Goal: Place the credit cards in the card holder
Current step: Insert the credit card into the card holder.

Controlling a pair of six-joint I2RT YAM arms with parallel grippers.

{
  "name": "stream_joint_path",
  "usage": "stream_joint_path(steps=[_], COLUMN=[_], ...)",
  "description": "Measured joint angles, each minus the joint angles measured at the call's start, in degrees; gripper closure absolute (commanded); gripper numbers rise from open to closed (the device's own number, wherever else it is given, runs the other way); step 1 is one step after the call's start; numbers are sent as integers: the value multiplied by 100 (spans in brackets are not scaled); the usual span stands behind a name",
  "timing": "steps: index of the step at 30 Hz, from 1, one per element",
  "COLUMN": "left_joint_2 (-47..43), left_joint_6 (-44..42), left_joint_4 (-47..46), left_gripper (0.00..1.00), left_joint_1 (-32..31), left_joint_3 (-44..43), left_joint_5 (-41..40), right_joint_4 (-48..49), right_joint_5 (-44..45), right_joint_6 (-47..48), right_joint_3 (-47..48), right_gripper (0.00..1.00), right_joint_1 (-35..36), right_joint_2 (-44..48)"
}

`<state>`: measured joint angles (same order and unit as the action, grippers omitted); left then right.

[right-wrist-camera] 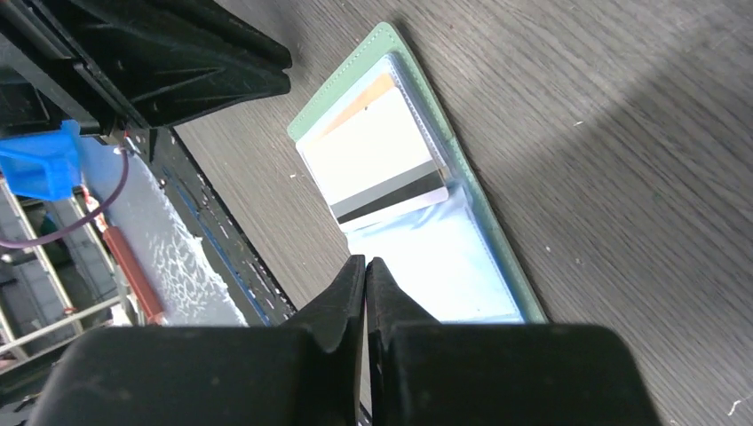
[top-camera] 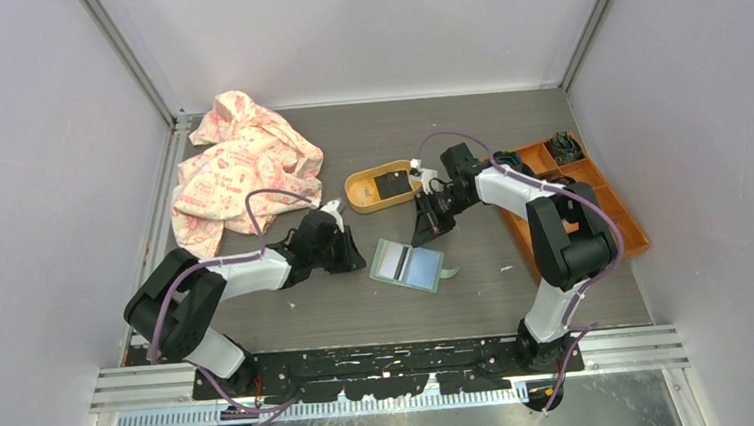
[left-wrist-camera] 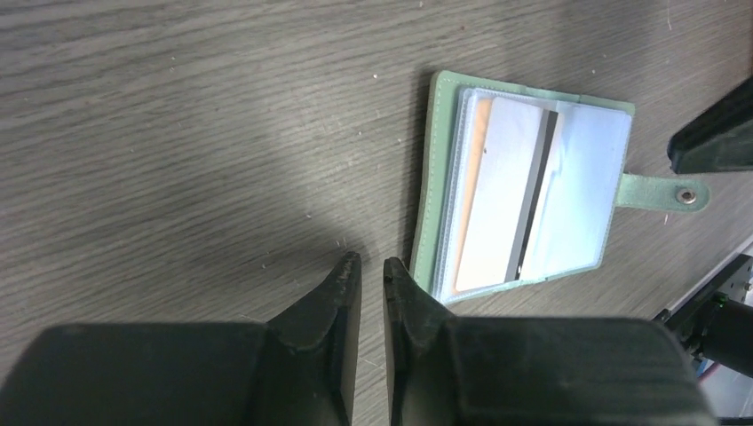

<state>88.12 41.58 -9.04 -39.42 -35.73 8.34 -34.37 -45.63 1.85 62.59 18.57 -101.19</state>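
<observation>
Top external view: the card holder [top-camera: 412,266] lies open and flat on the surface, between my two arms. Its long side runs left to right, with the right end a little nearer the arm bases.
Inside it: a white card with a dark stripe [left-wrist-camera: 497,204] sits in the clear sleeve on one half, with an orange edge showing under it. The other sleeve looks empty to me.
Left claw [left-wrist-camera: 371,262]: just beside the holder's left edge and low over the surface. It is all but closed with only a thin slit between the tips, and nothing is in it.
Right claw [right-wrist-camera: 366,262]: pinched tip to tip, with no card in it that I can see. It is above the empty sleeve end, clear of it and not touching.
Next card: a black card [top-camera: 391,184] waits in the yellow tray [top-camera: 356,189], behind the holder.
Nearer arm: the right one, by my reading. The tray lies just beyond that claw and a bit to its left.
What the move turns on: I would slide the card in along the holder's long side while the left claw steadies that edge.
Risk: the light holder may skid.
</observation>
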Motion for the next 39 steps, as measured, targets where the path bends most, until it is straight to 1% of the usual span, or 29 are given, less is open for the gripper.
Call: stream_joint_path(steps=[3, 10, 20, 28, 31, 39], left_joint_2=[90, 393, 662, 667, 664, 664], left_joint_6=[-26, -22, 46, 297, 391, 518], left_joint_4=[59, -55, -579, -1134, -1333, -1521], left_gripper=[87, 90, 92, 93, 93, 94], left_joint_1=[44, 55, 57, 61, 61, 44], left_joint_3=[-72, -260, -254, 61, 181, 299], left_joint_5=[2, 186, 579, 737, 798, 887], right_joint_4=[-79, -129, -125, -96, 138, 376], right_joint_5=[149, 479, 804, 804, 763, 640], right_joint_6=[109, 74, -111, -404, -584, -1012], right_joint_3=[15, 17, 20, 11, -142, -334], right_gripper=[94, 94, 92, 92, 92, 92], right_joint_1=[101, 479, 485, 442, 358, 225], right_joint_2=[81, -208, -306, -492, -490, -492])
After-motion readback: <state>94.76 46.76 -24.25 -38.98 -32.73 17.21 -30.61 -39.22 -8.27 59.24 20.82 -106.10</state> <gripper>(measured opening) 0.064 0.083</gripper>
